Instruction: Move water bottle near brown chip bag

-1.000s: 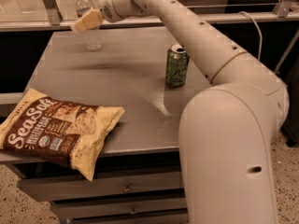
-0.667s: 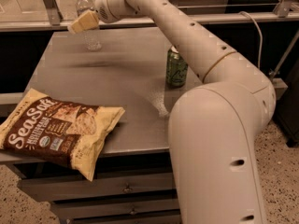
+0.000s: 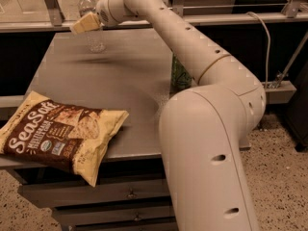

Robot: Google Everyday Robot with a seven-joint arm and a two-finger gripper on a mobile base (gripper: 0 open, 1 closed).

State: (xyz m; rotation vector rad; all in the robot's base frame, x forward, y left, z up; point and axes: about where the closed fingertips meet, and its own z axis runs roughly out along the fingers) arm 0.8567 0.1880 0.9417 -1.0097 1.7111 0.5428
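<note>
Camera view, and right up front the robot's big cream arm [image 3: 211, 143] fills the lower right, rising from the near edge and sweeping back over the table. Down below the near edge there's a stack of grey drawers [image 3: 96, 194]. On the front left corner lies the brown chip bag [image 3: 55, 136], flat, "Sea Salt" lettering up, its pale yellow corner hanging off the front edge of the grey table [image 3: 130, 81]. Moving back, mid-table on the right, a green drink can [image 3: 179, 76] stands upright, mostly hidden behind the arm. And now the far left corner: here's the water bottle [image 3: 95, 40], upright, white cap on top, standing well apart from the chip bag with the bare tabletop between them. The gripper [image 3: 85, 24] sits right at the bottle's upper body, its pale yellow tip crossing in front of the clear plastic. Is it clamped on the bottle or merely alongside it? Not clamped yet; how far apart the jaws are, I cannot tell from here. The bottle's base looks to be down on the table surface.
</note>
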